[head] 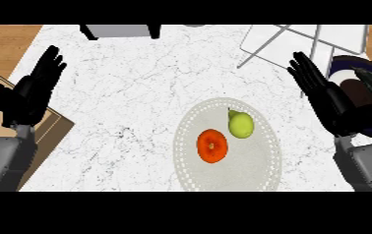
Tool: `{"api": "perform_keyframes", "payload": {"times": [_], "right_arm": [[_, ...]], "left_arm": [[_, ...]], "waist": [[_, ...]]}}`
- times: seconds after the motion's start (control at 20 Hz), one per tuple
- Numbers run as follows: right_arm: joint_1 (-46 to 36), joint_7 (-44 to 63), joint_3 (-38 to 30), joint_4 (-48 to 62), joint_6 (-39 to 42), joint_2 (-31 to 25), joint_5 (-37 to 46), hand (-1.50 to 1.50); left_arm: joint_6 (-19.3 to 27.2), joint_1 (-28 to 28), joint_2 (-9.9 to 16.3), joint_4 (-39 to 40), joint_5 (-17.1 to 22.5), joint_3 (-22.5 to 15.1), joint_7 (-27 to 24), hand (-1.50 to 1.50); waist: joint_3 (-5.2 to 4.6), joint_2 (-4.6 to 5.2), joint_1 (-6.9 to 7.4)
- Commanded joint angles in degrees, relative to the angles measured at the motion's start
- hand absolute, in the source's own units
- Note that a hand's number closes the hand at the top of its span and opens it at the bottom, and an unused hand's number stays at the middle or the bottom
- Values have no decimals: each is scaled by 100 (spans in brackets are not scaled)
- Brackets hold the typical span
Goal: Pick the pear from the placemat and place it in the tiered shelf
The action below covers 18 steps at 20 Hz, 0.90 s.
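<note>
Pear [240, 124] and orange [211, 145] lie side by side on our round placemat [263, 168], on the marble desk [138, 85]. Our left hand [33, 93] and right hand [330, 100] rest at the edges, fingers straight and empty, with the wire tiered shelf [305, 43] at upper right.

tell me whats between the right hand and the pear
In the head view, nothing stands between the right hand and the pear: only bare marble counter and the rim of the round placemat the pear lies on.
</note>
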Motion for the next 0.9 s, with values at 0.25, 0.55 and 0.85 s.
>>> {"api": "perform_keyframes", "payload": {"times": [0.25, 0.55, 0.85], "right_arm": [[-1638, 1949, 1410, 751, -1484, 1061, 1645, 150], [-1139, 2968, 2171, 1250, -3431, 957, 3982, -150], [-1847, 5104, 3068, 1383, -3251, 1579, 5218, -150]], "left_arm": [[0, 734, 49, 114, -253, -187, 167, 0], [-30, 939, -29, 116, -79, -112, 297, 0], [-77, 1178, 2, 60, -68, -41, 224, 0]], "waist": [[-204, 202, 621], [-203, 133, 318], [-207, 84, 170]]}}
